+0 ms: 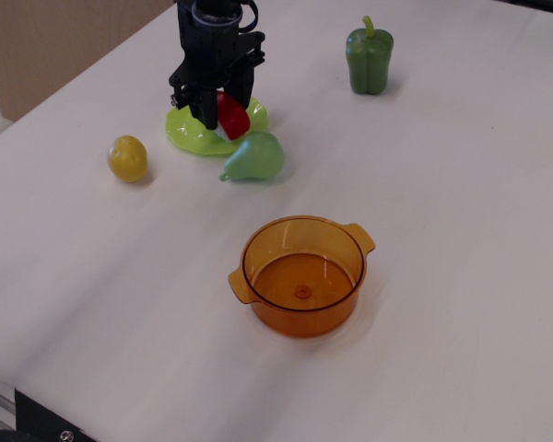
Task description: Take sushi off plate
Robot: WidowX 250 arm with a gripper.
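Note:
The sushi (233, 118) shows its glossy red top and a bit of its white base, over the lime-green plate (186, 132) at the back left of the table. My black gripper (224, 112) comes down from above with its fingers closed in on the sushi's sides. The white base is partly hidden behind the fingers. I cannot tell whether the sushi still touches the plate.
A green pear (256, 157) lies against the plate's front right rim. A yellow lemon (128, 157) sits to the left, a green bell pepper (369, 61) at the back, and an orange two-handled pot (302, 274) in the middle front. The table's edge runs along the left.

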